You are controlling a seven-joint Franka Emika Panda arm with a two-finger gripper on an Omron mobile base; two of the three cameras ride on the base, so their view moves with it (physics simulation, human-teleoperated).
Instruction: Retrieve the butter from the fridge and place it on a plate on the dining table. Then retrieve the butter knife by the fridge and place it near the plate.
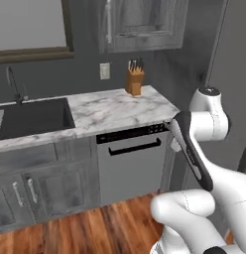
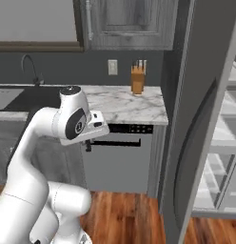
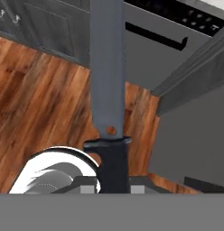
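Your fingers point(image 3: 113, 187) are clenched on the black handle of the butter knife point(image 3: 108, 81). In the hand view the knife's grey blade runs straight up from the grip, over the wooden floor point(image 3: 37, 90) and toward the dishwasher point(image 3: 163, 43).

In the left base view you see the knife point(image 1: 190, 155) as a dark slim bar slanting down beside the arm's wrist, in front of the dishwasher's right edge point(image 1: 132, 166).

Behind it, the marble bench point(image 2: 122, 107) carries a knife block point(image 2: 137, 78) near the wall. The sink point(image 1: 33, 118) lies to the left.

In the right base view the fridge point(image 2: 201, 119) stands at the right with its door open, white shelves point(image 2: 224, 157) exposed.
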